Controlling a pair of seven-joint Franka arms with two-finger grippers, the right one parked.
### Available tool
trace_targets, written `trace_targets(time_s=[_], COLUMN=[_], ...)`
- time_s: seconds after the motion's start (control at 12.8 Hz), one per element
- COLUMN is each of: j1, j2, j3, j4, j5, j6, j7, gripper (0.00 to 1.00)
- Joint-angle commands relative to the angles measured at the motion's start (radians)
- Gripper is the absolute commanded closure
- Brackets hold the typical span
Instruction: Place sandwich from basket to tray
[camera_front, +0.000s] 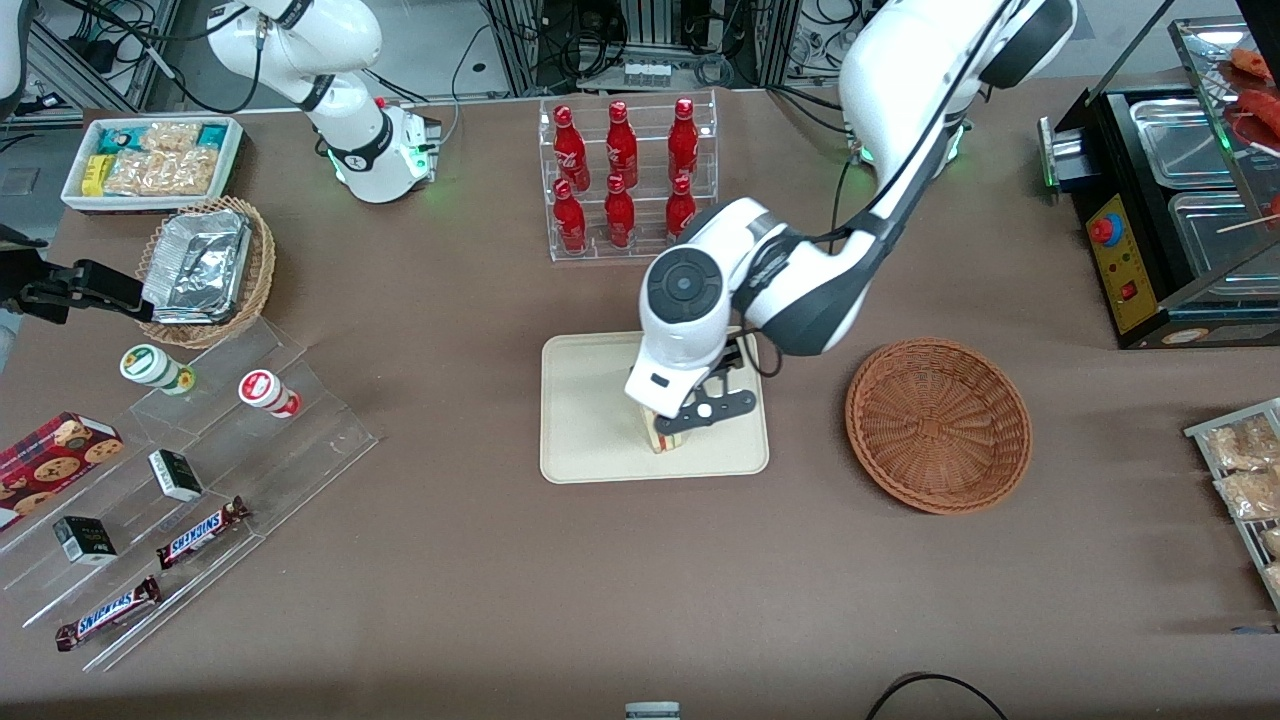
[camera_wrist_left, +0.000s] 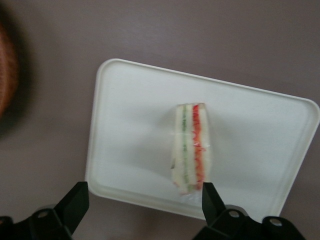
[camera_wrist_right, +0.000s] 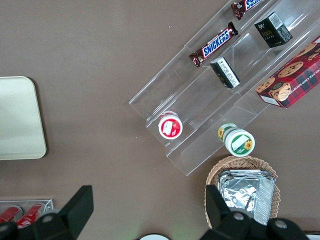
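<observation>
The sandwich (camera_wrist_left: 190, 147) stands on its edge on the tray (camera_wrist_left: 125, 125), the gripper (camera_wrist_left: 145, 200) is spread apart above it, so the arm should next move over to the empty basket (camera_front: 938, 424).

"SNICKERS" reads on two brown candy bars (camera_front: 203, 532) (camera_front: 108, 613) lying on the clear stepped rack (camera_front: 180, 500); other labels illegible.

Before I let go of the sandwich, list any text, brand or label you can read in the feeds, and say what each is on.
"SNICKERS": two chocolate bars on the clear stepped shelf.
Not readable: red bottles, cookie box, small dark boxes, two round tubs, snack packets, the warmer's control panel.
No text: sandwich, tray, basket.
The gripper hovers open above the sandwich on the tray.
</observation>
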Motion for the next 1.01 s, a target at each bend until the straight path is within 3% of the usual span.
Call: trace_targets(time_s=[0.0,0.55,0.94], j1=[0.089,0.365,0.497], j2=[-0.123,-0.388,-0.456], j3=[-0.001,-0.002,0.004], j4=[-0.111,-0.367,-0.384], j5=[-0.017,-0.034,-0.094], j6=[-0.052,-0.094,-0.164], j7=[0.062,0.523,0.731], gripper=[0.00,0.00,0.00])
